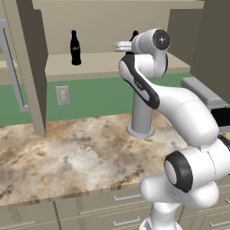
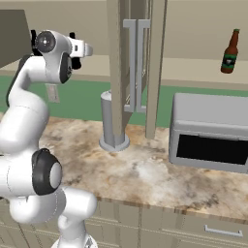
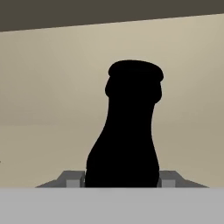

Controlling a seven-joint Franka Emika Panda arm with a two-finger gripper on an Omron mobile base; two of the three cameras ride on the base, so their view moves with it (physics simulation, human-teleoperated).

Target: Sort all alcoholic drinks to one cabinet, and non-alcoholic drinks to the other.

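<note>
Your pincer (image 3: 121,180) grips a small all-black contoured cola bottle (image 3: 127,131) upright between its fingers, probably for shelving in the cabinet.

wall (image 1: 103,96): green | counter (image 1: 67,157): brown marbled stone | drawers (image 1: 117,211): beige, grey handles | cabinets (image 1: 99,22): beige, open | microwave (image 2: 210,133): grey

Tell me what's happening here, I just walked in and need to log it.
The white arm is reaching into the open left cabinet with its gripper closed around a black cola bottle. Another black cola bottle stands upright on that cabinet's shelf. The brown beer bottle stands in the right cabinet, above the microwave. A grey post with a round base stands on the counter.
</note>
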